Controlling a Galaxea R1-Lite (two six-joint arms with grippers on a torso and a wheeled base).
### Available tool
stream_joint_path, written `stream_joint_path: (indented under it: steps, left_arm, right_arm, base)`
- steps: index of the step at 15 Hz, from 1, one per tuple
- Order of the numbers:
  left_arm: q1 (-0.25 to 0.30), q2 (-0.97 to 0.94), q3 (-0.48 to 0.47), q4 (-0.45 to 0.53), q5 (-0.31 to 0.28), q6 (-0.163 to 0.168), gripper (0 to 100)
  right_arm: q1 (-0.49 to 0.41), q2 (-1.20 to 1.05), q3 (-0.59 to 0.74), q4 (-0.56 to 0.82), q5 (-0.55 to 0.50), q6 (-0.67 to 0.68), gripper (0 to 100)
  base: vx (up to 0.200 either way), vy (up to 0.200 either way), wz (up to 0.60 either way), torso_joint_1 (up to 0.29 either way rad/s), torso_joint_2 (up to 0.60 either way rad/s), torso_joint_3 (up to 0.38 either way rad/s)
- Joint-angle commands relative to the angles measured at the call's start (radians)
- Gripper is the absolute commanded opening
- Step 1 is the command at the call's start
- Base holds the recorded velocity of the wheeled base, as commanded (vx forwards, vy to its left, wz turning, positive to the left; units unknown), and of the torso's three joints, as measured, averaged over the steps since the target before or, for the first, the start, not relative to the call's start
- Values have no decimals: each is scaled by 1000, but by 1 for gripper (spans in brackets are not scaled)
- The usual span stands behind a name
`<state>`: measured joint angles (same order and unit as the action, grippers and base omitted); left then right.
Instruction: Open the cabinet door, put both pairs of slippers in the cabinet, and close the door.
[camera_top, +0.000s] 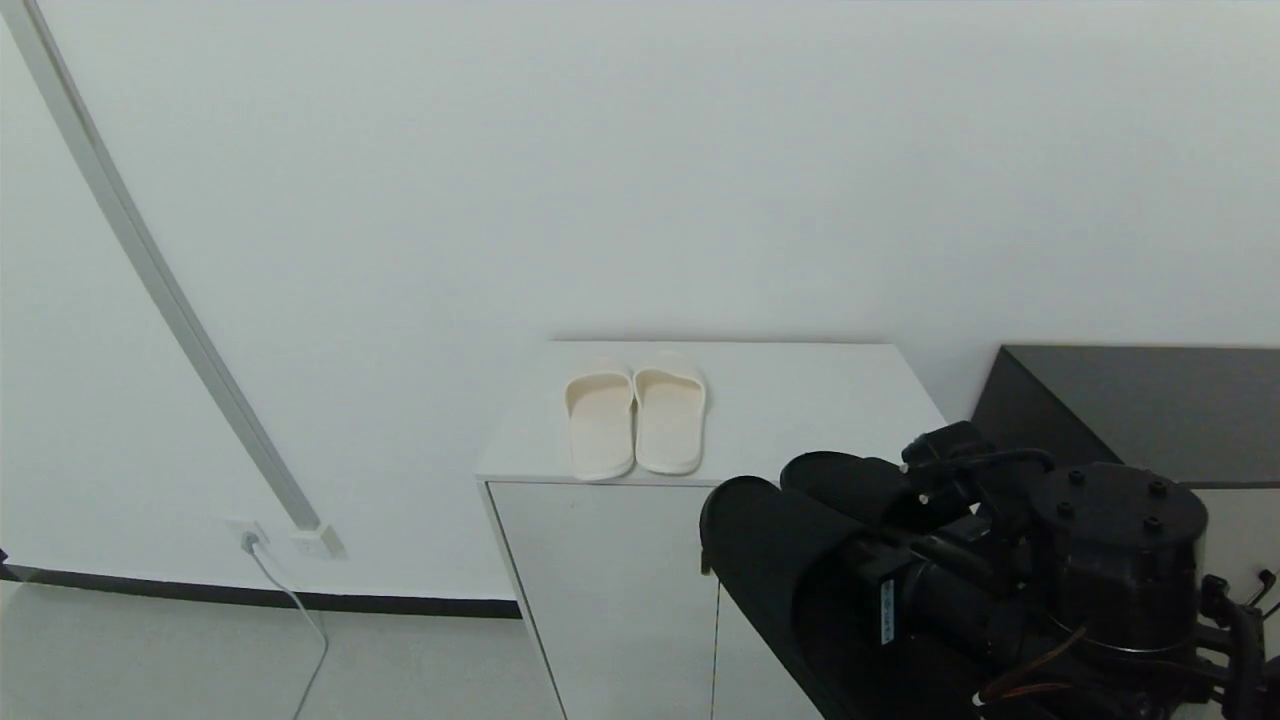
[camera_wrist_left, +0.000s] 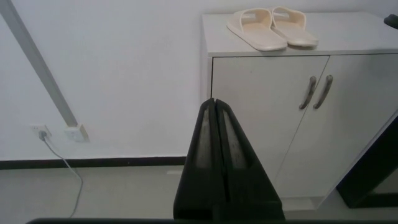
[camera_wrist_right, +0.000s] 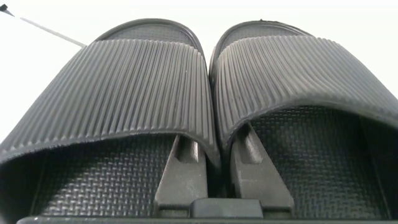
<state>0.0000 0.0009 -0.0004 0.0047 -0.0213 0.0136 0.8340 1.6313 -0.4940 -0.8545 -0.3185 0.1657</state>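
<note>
Your right hand (camera_wrist_right: 216, 146) is clamped on the pair of black slippers (camera_top: 780, 540). One finger sits inside each slipper, pinching their inner walls together, and the pair is held in the air before the white cabinet (camera_top: 800, 400). Your left hand (camera_wrist_left: 214, 104) has its fingers pressed together, gripping nothing. The cream slippers (camera_top: 635, 415) lie side by side on the cabinet top at its front edge, nearer the left corner. Both doors (camera_wrist_left: 267, 112) are closed.

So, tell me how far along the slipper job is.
Nothing finished: the cabinet doors are shut. In hand: the right gripper grips the black slippers. Still to do: open a door, stow that pair and the cream slippers from the cabinet top, close up.
</note>
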Motion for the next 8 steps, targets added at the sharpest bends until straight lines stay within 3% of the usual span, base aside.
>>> stream_joint_path:
  steps: [1, 4, 8]
  left_arm:
    - [0, -1, 0, 0, 0, 0, 0]
    - [0, 1, 0, 0, 1, 0, 0]
    - [0, 1, 0, 0, 0, 3, 0]
  right_arm:
    - [0, -1, 2, -1, 1, -2, 0]
    - [0, -1, 3, 0, 1, -2, 0]
    - [2, -1, 8, 0, 1, -3, 0]
  base:
    - [0, 0, 0, 0, 0, 0]
    - [0, 0, 0, 0, 0, 0]
    - [0, 0, 0, -128, 311, 156]
